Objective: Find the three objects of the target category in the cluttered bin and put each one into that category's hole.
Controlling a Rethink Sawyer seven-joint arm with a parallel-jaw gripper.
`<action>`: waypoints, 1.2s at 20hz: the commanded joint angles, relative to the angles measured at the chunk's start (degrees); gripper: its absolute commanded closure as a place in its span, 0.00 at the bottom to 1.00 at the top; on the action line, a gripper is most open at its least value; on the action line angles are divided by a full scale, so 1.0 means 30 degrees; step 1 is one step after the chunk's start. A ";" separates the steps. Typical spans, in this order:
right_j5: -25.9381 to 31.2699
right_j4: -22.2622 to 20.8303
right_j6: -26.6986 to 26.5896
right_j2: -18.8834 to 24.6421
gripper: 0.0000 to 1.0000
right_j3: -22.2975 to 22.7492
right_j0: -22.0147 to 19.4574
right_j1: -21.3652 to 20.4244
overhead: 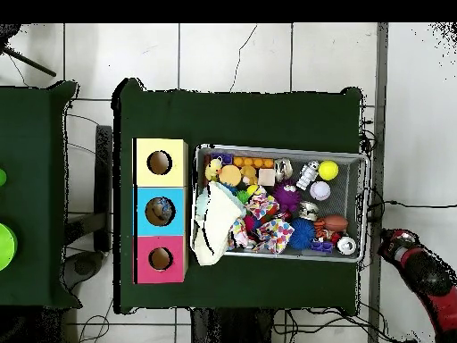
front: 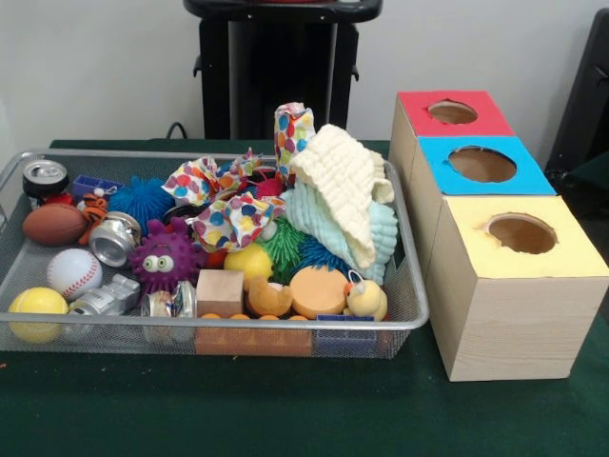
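1. One wire-mesh bin [front: 19, 171] sits on the green surface [front: 285, 409], packed nearly rim to rim; open cloth shows in front of it and behind it.
2. At its left lie a smooth yellow ball [front: 38, 307], a stitched baseball [front: 73, 271], a brown football [front: 53, 225] and dented metal cans [front: 114, 238].
3. Mid-bin: a spiky purple toy [front: 166, 257] and a wooden block [front: 220, 291].
4. Rightward, a cream knitted cloth [front: 341, 190] drapes over the heap.
5. Right of the bin stand three boxes: red hole [front: 453, 112], blue hole [front: 482, 164], yellow hole [front: 521, 233].
6. The red arm [overhead: 419, 272] shows overhead, clear of the bin's edge; gripper state cannot be told.
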 commanded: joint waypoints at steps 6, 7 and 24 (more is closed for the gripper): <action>0.6177 0.0611 -0.1408 -0.2093 1.00 0.2029 0.3461 -0.6117; 0.6787 0.0664 -0.1491 -0.2246 1.00 0.1994 0.3647 -0.6478; 0.8768 0.0204 -0.1725 -0.4730 1.00 0.3883 0.7152 -1.2017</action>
